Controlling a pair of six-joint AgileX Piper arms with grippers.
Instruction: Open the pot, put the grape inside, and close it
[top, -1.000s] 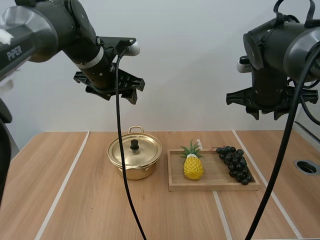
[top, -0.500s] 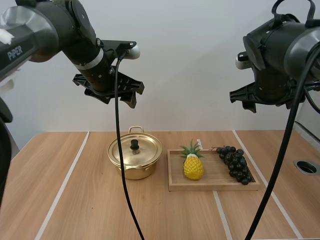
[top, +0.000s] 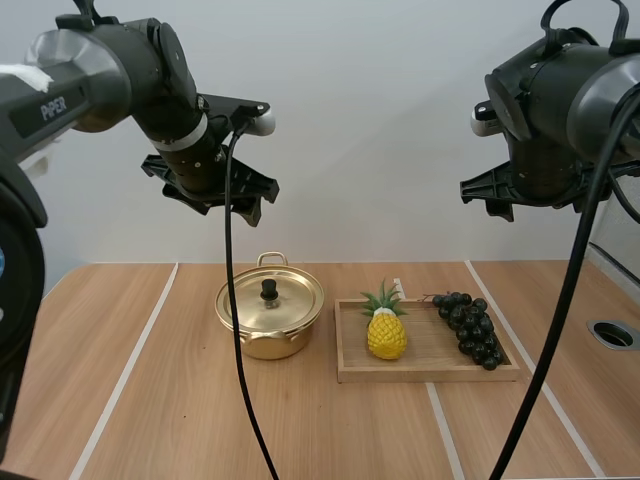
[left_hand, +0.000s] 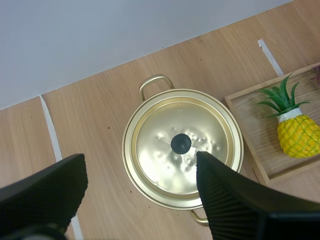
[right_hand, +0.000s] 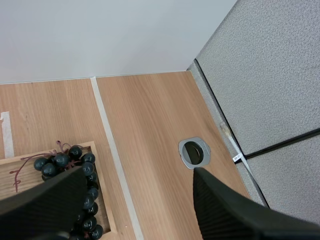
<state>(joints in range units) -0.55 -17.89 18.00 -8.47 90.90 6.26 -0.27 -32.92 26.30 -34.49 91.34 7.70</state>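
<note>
- My left hand (top: 212, 195) hangs high above the counter (top: 140, 400), over the pot (top: 268, 346) and a little to its left in the high view.
- Its two black fingers (left_hand: 227, 200) are spread wide, ribbed inner faces turned to each other, with nothing between them.
- Seen from my left wrist, the pot lies straight below the gap between those fingers.
- The pot is gold-coloured, with loop handles on opposite sides, and stands on the counter just left of the wooden tray (top: 430, 374).
- Its lid (top: 290, 305) sits flat on the rim, closed, with a small black knob (top: 269, 290) at the centre.
- The bunch of grapes (top: 470, 326), dark and nearly black, lies in the right half of the tray, reaching from its far edge towards its near right corner.
- A yellow pineapple (top: 386, 336) with green leaves stands in the left half of the tray, apart from the grapes.
- My right hand (top: 535, 195) is raised high at the right side, above the counter's right end.
- Its fingers (right_hand: 220, 210) are also spread apart and hold nothing.
- From my right wrist, the grapes and the tray's corner lie below one finger, and a round metal-rimmed hole (right_hand: 195, 152) in the counter shows between the fingers.
</note>
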